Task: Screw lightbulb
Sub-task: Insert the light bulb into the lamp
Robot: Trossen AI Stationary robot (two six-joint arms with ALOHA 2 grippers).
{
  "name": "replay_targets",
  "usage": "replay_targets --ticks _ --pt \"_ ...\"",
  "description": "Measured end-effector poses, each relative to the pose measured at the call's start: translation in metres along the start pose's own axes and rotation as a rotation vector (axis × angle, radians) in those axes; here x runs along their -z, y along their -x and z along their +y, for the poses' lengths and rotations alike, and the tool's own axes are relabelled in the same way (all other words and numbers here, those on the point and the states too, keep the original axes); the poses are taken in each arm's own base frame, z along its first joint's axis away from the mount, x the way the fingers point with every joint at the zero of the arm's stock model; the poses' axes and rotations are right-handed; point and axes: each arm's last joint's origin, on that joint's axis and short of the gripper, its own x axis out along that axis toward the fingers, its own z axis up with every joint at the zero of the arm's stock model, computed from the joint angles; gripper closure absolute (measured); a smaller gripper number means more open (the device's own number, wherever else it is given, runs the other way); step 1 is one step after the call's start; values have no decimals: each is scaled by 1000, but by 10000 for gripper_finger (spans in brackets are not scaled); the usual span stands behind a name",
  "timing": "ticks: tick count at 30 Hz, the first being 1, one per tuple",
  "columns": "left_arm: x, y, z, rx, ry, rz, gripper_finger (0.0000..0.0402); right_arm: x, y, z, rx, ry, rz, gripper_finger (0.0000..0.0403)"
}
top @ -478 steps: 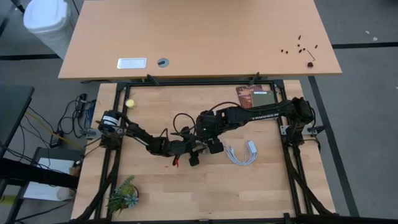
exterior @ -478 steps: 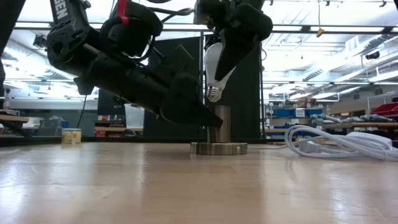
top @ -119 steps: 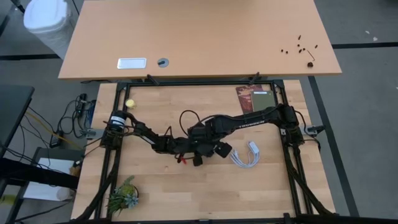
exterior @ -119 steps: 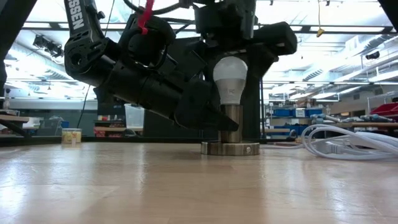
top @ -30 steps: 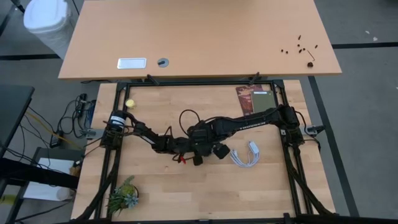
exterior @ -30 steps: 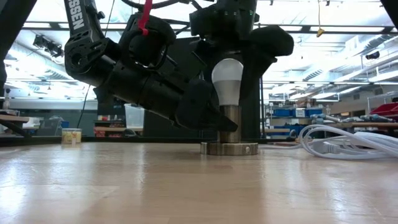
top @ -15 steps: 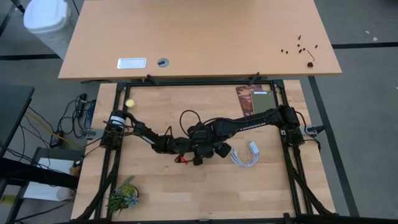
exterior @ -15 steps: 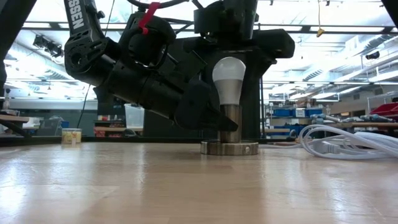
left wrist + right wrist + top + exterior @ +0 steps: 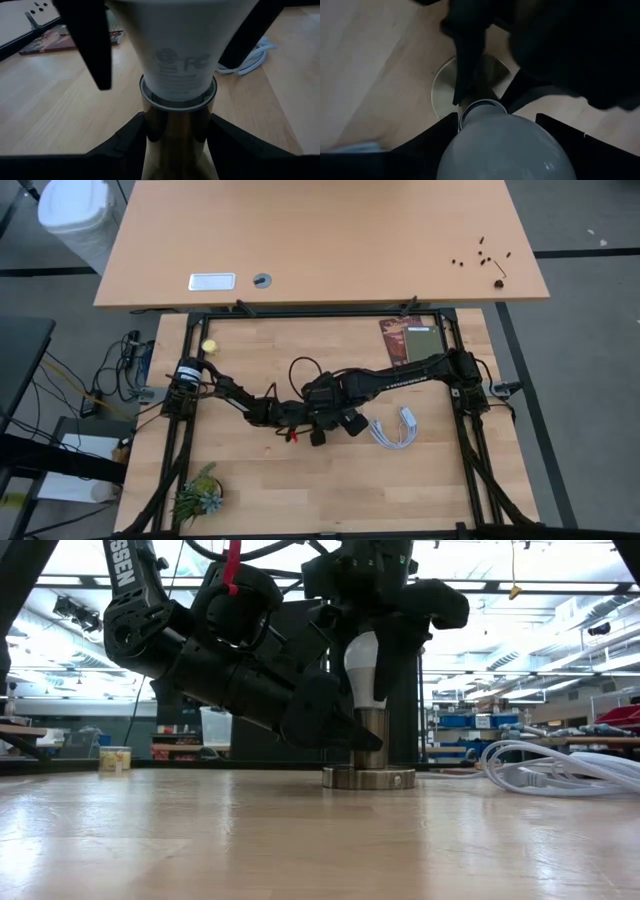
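Observation:
The white lightbulb [image 9: 362,670] stands upright with its screw base down in the metal socket tube [image 9: 372,736], which rises from a round flat base [image 9: 368,778] on the table. My right gripper [image 9: 368,650] comes down from above and is shut on the bulb's round head [image 9: 505,147]. My left gripper [image 9: 178,142] reaches in level from the table's left and is shut on the socket tube [image 9: 177,135]. In the high view both grippers [image 9: 318,418] meet mid-table and hide the bulb. My left gripper pinches the socket's upright tube [image 9: 150,131] between its two fingers, just below the bulb's neck. The fingers come in level from the table's left, across the tube. The socket's base rests flat on the table. My right gripper pinches the bulb's round head between its two fingers [image 9: 437,137], one on each side. The fingers come from above, pointing down along the bulb [image 9: 180,50]. The bulb stands upright, its base inside the socket tube.
A coiled white cord with a plug [image 9: 393,426] lies right of the socket, also in the low view [image 9: 550,765]. A book [image 9: 410,338] lies at the far right, a small plant [image 9: 195,495] at the near left, a small yellow thing [image 9: 209,346] at the far left.
My right gripper has turned about the bulb's upright axis; one finger now stands in front of the bulb in the low view. The bulb, tilted above the socket before, has gone down upright into it, and my left gripper has closed on the tube.

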Motion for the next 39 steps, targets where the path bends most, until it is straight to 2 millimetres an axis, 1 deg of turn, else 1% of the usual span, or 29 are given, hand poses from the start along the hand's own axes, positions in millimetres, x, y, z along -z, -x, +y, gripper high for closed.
replay_targets --ticks 2,5,7,16,18,22,25,28,32,39 --pt "0 0 0 0 1 0 218 0 0 0 1 -76 1 142" --pt "0 0 0 0 16 1 218 0 0 0 5 -200 1 122" --pt "0 0 0 0 22 1 218 0 0 0 5 -294 0 115" --pt "0 0 -1 9 50 0 218 0 0 0 7 -786 2 144" --pt "0 0 -1 10 52 -2 218 1 0 0 7 -891 4 139" --pt "0 0 -1 13 70 -2 218 0 0 0 -19 -1124 0 117" --pt "0 0 -1 13 70 -2 218 0 1 0 -52 -1254 5 110" --pt "0 0 -1 11 70 -2 218 2 1 -2 -82 -1264 9 111" --pt "0 1 0 -2 75 -3 218 4 1 -7 -90 -1157 4 107" --pt "0 0 1 -13 72 -3 218 10 -1 -15 -118 -804 -17 78"
